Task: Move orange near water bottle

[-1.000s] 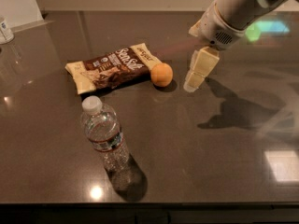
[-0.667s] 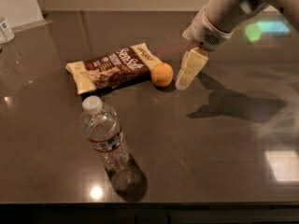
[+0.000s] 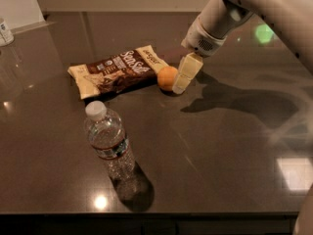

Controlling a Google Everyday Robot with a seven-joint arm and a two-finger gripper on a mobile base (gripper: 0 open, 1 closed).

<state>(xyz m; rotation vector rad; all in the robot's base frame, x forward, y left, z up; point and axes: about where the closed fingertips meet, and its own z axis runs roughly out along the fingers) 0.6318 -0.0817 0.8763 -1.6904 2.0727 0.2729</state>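
The orange (image 3: 167, 78) lies on the dark tabletop, just right of a brown and cream snack bag. The gripper (image 3: 185, 75), with cream-coloured fingers, hangs from the white arm and sits right against the orange's right side, low over the table. The water bottle (image 3: 108, 141) stands upright nearer the front, left of centre, clear with a white cap. It is well apart from the orange, toward the front left of it.
The snack bag (image 3: 116, 70) lies flat between the orange and the table's left part. A white container (image 3: 5, 32) stands at the far left edge. The dark table (image 3: 220, 151) stretches to a front edge at the bottom.
The gripper has moved left and down toward the orange and now sits against its right side. The orange, bag and bottle have not moved.
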